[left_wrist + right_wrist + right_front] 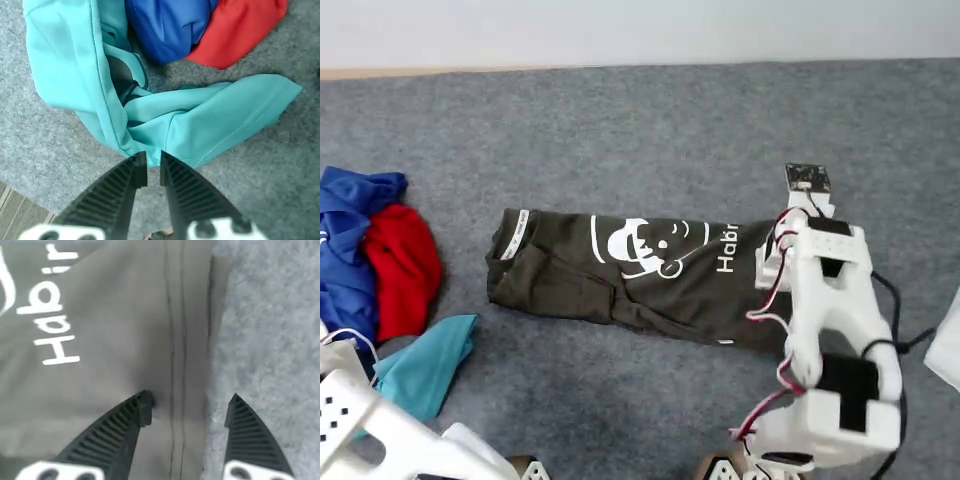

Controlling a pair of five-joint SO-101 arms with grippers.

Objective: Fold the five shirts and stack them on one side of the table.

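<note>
Early stage: no folded stack in evidence.
Dark olive shirt [640, 280] lies part-folded mid-table, right gripper [190, 402] part open astride its hem. Left gripper [153, 162], nearly closed and empty, hangs over the crumpled teal shirt [200, 130], with the blue shirt [350, 240] and red shirt [405, 265] heaped beside it.

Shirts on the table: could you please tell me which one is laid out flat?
The dark olive shirt with the white print, stretched across mid-table; the blue shirt, red shirt and teal shirt lie bunched at one side.
</note>
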